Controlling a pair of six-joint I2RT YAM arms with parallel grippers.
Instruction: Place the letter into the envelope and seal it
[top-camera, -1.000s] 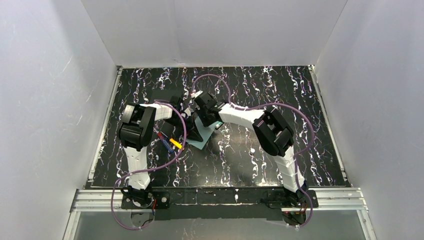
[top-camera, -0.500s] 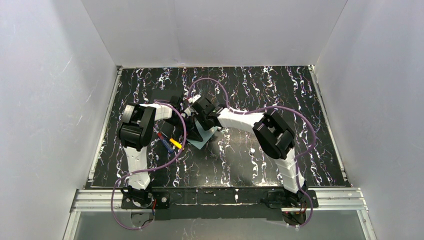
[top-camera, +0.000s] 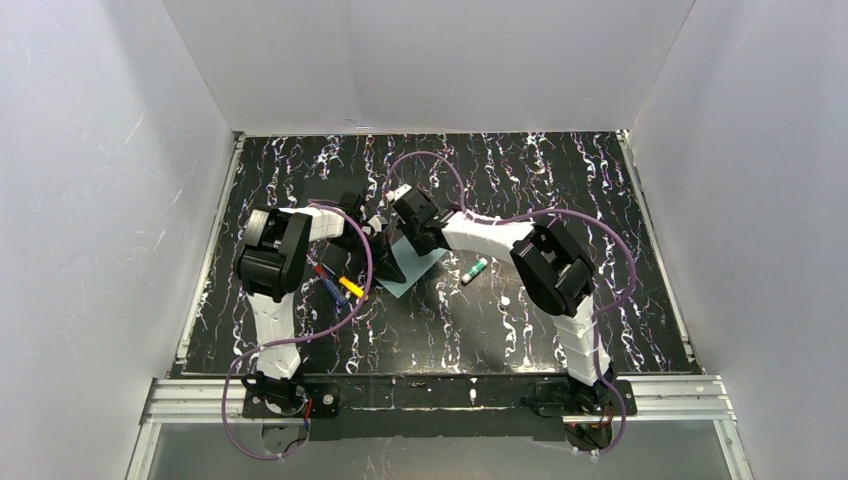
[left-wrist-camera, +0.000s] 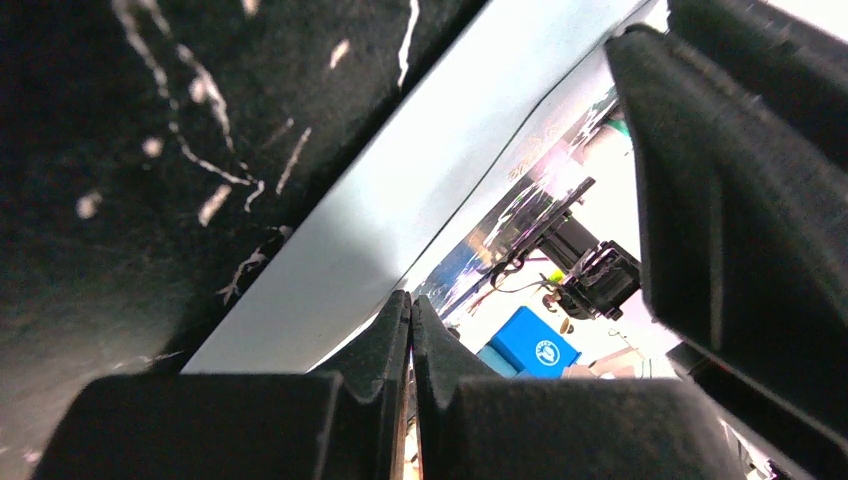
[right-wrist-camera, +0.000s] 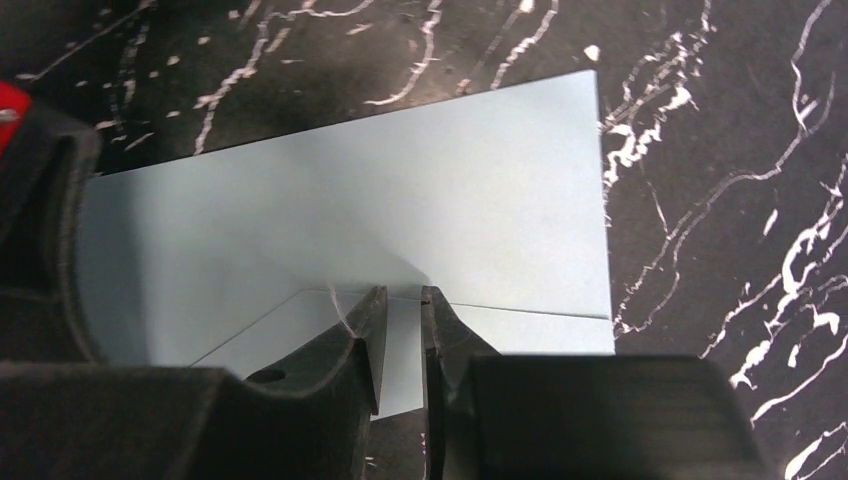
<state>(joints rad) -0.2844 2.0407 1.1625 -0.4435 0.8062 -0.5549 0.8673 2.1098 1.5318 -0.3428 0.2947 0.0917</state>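
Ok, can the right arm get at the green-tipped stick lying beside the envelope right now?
Probably yes. The stick lies alone on the table just right of the envelope, nothing over it. The right gripper, jaws slightly apart over the envelope, would have to pull back first.

- Green-capped white tube (top-camera: 474, 270): now lies in the open on the surface (top-camera: 520, 320), just right of the envelope (top-camera: 428, 262) and apart from it. Earlier that spot is bare, and only a green speck shows at the right gripper (right-wrist-camera: 400, 297).
- Right gripper: half a second ago it reaches low and left across the envelope. It is now shifted slightly right, its jaws a narrow slit wider.
- Envelope: more of its right corner is now uncovered.
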